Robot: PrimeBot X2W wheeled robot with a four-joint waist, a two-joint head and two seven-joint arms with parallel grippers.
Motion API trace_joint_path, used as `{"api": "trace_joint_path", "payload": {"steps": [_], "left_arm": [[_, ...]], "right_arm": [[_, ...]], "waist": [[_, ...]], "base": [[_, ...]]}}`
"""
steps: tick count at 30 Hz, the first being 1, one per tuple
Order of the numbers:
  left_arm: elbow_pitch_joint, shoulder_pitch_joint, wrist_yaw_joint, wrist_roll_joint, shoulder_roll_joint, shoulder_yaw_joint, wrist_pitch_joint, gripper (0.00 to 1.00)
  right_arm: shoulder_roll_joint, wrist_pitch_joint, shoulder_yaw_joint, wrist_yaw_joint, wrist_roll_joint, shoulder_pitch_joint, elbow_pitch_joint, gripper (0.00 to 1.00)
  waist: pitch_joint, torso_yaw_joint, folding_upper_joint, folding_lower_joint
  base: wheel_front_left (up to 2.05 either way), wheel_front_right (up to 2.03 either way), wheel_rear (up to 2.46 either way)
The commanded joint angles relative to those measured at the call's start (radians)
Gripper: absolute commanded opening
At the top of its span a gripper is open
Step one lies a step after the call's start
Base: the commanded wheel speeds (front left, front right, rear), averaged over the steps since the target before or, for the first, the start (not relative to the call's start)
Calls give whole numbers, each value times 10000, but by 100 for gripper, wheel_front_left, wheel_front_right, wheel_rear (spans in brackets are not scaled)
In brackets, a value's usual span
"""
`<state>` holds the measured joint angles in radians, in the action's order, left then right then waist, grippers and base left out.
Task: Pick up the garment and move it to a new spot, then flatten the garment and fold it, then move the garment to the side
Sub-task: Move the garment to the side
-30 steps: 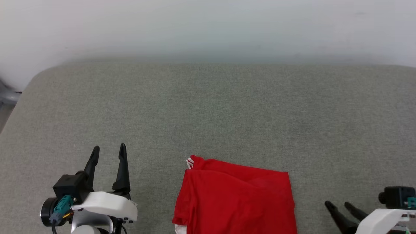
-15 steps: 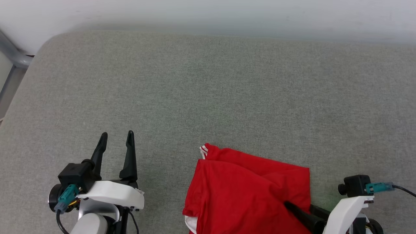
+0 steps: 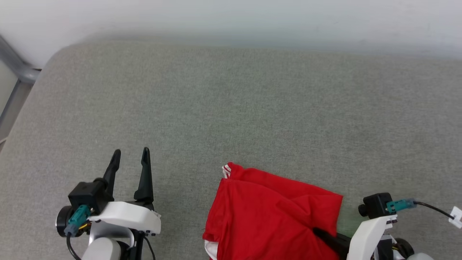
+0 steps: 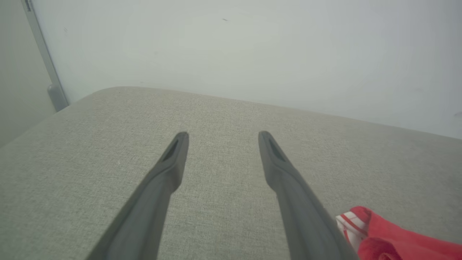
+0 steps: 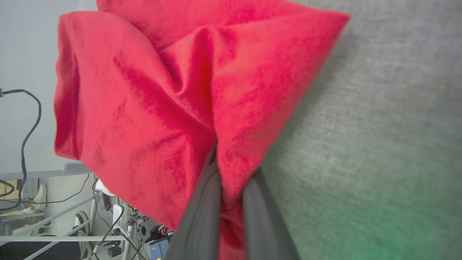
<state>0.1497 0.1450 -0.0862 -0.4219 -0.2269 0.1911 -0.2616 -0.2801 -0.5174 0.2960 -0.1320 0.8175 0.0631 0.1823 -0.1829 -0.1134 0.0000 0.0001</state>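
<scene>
**Pinched on the right, waiting wide on the left**

At the right claw [image 3: 319,232]: 2 long dark fingers [image 5: 202,209] drawn narrow around a raised ridge of the red jersey shirt [image 3: 267,213], cloth squeezed between them in the right wrist view. Gripped near the shirt's right edge, probably so that 1 hold can lift or drag the whole piece to a new spot. Creases fanning out from the pinch, so likely some pull on the cloth.

At the left claw [image 3: 131,151]: fingers spread wide, holding nothing, poised over bare grey woven counter [image 3: 231,108], apart from the shirt's left edge. Probably parked out of the way, or kept ready for a 2nd corner.

Shirt itself: bunched in rough folds on the near part of the counter, between the 2 claws, its near end cut off by the picture's edge. Red-and-white striped trim [image 3: 226,170] poking out at the far left corner. No lettering on show.

Count: 1 shirt, 2 claws, 4 fingers, 1 counter, 1 pale wall [image 3: 231,18] behind, 1 grey metal post [image 3: 16,66] off the counter's far left corner.
</scene>
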Motion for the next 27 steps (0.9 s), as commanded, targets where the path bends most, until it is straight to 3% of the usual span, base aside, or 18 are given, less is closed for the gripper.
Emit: {"api": "trace_joint_path", "payload": {"steps": [1,8,16,27], "left_arm": [[6,-208,47,112,58,-37,-45,100],[-378,-717,-49,241,-40,-376,-34,100],[-999,-313,139,448,-74,-279,-33,100],[-2126,392,187,905,-750,-135,523,100]], "right_arm": [[-234,147,24,23,-166,74,-116,0],[-893,-142,5,20,-858,272,-854,0],[-1610,-641,-780,20,-1737,778,-1594,0],[-1493,-550,-1590,20,-2717,2409,-966,0]], "waist": [[345,186,0,-1],[585,1223,0,-1],[-369,3084,0,-1],[-1873,5314,0,-1]], "base": [[0,0,0],[0,0,0],[0,0,0],[0,0,0]]}}
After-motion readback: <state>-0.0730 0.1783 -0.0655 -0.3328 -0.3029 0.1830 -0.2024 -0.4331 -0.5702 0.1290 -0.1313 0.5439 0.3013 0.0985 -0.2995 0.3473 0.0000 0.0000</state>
